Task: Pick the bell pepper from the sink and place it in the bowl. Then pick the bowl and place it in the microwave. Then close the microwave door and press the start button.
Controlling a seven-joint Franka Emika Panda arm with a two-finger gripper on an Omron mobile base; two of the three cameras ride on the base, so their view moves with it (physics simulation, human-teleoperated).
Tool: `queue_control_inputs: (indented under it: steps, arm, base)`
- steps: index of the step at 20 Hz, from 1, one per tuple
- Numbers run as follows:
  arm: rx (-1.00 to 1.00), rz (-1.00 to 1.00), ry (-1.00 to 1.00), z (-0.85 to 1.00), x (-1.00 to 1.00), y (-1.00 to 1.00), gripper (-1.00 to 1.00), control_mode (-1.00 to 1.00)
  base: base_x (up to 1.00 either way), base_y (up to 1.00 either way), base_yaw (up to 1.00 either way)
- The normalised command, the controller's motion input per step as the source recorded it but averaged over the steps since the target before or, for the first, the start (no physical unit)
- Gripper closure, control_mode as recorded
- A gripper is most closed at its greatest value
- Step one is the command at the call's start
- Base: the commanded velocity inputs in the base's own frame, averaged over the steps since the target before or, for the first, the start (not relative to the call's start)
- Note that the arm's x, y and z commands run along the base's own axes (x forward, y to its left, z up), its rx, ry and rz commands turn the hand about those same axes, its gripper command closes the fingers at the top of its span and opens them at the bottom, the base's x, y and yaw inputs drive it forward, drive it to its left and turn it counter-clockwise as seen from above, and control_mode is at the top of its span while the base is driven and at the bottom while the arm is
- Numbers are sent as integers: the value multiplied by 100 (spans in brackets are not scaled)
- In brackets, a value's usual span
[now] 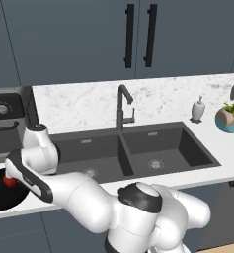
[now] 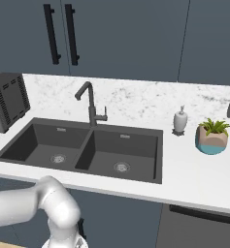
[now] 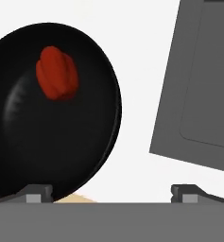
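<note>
- The gripper (image 3: 111,193) is seen with its jaws wide apart and nothing held between them.
- The bowl (image 3: 52,111) lies just below, offset toward one fingertip.
- The bell pepper (image 3: 57,73) rests inside it, so a rim grasp is judged next.

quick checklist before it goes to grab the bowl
1. bell pepper lies inside the bowl: ok
2. bowl sits on the white counter, beside the sink: ok
3. gripper open, nothing between the fingertips: ok
4. one fingertip over the bowl's rim, the other over bare counter: ok
5. microwave door open: cannot tell
6. sink basins hold nothing more to fetch: ok
</note>
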Motion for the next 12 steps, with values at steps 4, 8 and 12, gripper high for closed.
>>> queue_control_inputs:
  steps: [4, 8, 12]
  arm:
    - [0, 0, 0, -24, 19, 0, -100, -100]
    - [0, 0, 0, -21, 37, 7, -100, -100]
    - [0, 0, 0, -21, 31, 8, -100, -100]
  base:
    - [0, 0, 0]
    - [0, 0, 0]
    - [0, 0, 0]
